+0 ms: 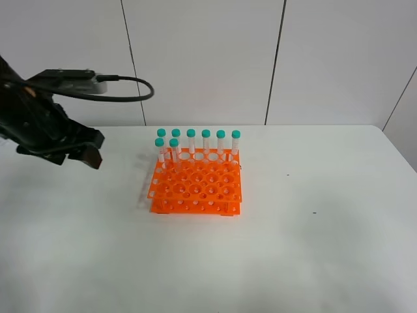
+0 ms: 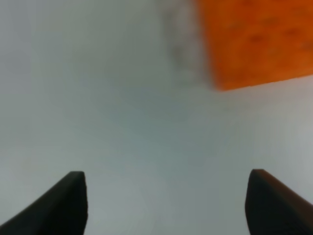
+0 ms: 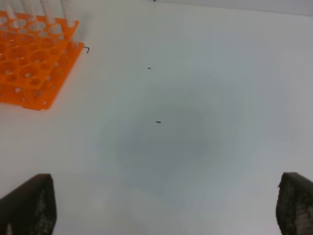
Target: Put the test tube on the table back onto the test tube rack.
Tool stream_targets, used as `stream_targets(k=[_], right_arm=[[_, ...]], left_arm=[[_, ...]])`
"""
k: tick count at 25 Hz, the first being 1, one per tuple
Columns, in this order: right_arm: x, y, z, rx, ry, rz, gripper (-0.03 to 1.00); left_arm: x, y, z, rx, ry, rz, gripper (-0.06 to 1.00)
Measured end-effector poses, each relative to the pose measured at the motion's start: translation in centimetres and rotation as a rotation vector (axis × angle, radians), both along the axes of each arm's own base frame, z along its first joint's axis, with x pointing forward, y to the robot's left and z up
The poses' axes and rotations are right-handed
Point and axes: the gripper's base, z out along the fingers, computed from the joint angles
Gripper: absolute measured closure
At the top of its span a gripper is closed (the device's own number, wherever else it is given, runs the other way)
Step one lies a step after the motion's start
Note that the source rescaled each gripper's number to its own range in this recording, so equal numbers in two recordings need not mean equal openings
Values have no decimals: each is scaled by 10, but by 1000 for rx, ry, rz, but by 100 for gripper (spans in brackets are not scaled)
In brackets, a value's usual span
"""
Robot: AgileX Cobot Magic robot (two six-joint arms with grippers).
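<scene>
The orange test tube rack (image 1: 197,186) stands mid-table on the white table (image 1: 313,248). Several teal-capped test tubes (image 1: 206,142) stand upright in its back rows. No tube lies on the table in any view. My left gripper (image 1: 88,155) hovers above the table left of the rack. In the left wrist view it (image 2: 167,172) is open and empty, and the rack (image 2: 254,41) shows as a blurred orange block ahead. My right gripper (image 3: 167,175) is open and empty over bare table, with the rack (image 3: 34,63) and its tube bottoms (image 3: 49,10) far off. It is outside the exterior view.
The left arm's black body and cable (image 1: 39,117) fill the left edge of the exterior view. A grey panelled wall (image 1: 260,59) stands behind the table. Small dark specks (image 3: 158,122) mark the tabletop right of the rack.
</scene>
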Motion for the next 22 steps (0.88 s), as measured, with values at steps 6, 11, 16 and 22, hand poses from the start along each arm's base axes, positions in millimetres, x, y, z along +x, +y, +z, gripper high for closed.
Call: stream_targets(k=[6,11,16,22], right_arm=[[0,0,0,0,0,0,-3],[0,0,0,0,0,0,-3],[0,0,0,0,0,0,-3],[0,0,0,0,0,0,-3]], left_arm=[[-8,62,-3,38,160,191,8],[-30,67,14,33,124,206,8],[-76,66,10,38,125,187,8],[-152,66,-9,30,80,189,8]])
